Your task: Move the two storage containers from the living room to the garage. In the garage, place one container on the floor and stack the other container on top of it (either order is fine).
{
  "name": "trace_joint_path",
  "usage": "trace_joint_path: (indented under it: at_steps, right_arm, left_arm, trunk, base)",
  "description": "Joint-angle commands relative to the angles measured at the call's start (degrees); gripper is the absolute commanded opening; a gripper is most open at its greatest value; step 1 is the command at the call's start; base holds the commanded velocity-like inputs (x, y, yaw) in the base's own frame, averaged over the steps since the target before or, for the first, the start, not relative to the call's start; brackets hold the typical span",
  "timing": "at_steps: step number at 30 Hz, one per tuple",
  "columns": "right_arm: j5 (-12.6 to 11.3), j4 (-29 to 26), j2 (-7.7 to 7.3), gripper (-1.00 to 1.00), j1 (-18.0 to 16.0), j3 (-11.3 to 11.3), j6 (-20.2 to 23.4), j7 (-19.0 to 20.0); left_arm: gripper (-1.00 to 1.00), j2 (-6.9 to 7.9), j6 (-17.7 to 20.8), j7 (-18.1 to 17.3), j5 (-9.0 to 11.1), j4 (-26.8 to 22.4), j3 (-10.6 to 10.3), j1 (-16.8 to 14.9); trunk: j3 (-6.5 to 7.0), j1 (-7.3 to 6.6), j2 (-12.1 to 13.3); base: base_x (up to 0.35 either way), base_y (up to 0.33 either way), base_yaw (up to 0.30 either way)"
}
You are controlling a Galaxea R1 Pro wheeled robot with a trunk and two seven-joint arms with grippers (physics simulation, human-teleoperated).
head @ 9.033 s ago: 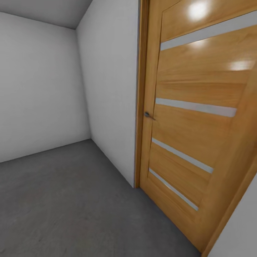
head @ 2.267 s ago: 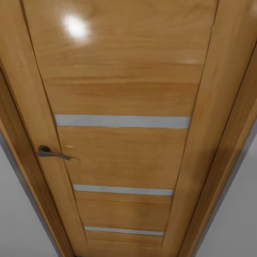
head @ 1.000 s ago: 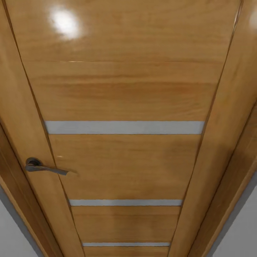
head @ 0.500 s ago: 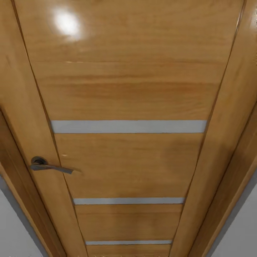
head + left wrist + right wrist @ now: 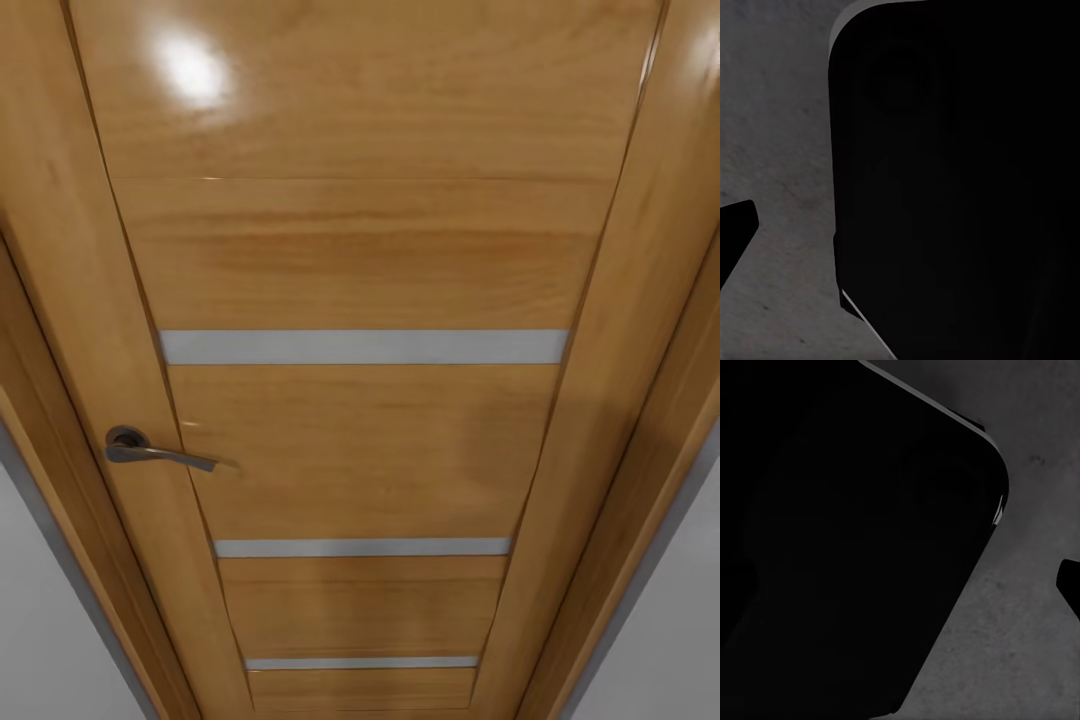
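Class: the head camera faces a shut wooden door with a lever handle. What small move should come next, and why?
Probably raise an arm toward the lever handle: the wooden door looks shut, close ahead, and both wrist views look down on grey floor.

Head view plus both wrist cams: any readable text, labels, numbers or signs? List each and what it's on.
None: no text, label, brand, number or sign can be read in any view.
Wooden door: plain wood grain, three grey strips, a glare spot; no lettering.
Door handle: dark metal, unmarked.
Wall beside the frame: blank.
Wrist views: a black body over grey speckled floor; no markings.
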Motion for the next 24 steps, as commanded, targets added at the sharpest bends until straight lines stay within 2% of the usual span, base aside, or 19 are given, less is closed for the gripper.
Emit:
trace_joint_path:
  at_steps: [1, 24]
  right_arm:
    - [-0.6, 0.0, 0.0, 1.0, 0.0, 0.4, -0.2, 0.0]
    - [-0.6, 0.0, 0.0, 1.0, 0.0, 0.4, -0.2, 0.0]
  left_arm:
    - [1.0, 0.0, -0.1, 0.0, 0.1, 0.0, 0.0, 0.0]
    - [1.0, 0.0, -0.1, 0.0, 0.1, 0.0, 0.0, 0.0]
  trunk:
    - [-0.04, 0.0, 0.0]
    - [-0.04, 0.0, 0.0]
  base:
    - [-0.003, 0.0, 0.0]
    - [0.0, 0.0, 0.0]
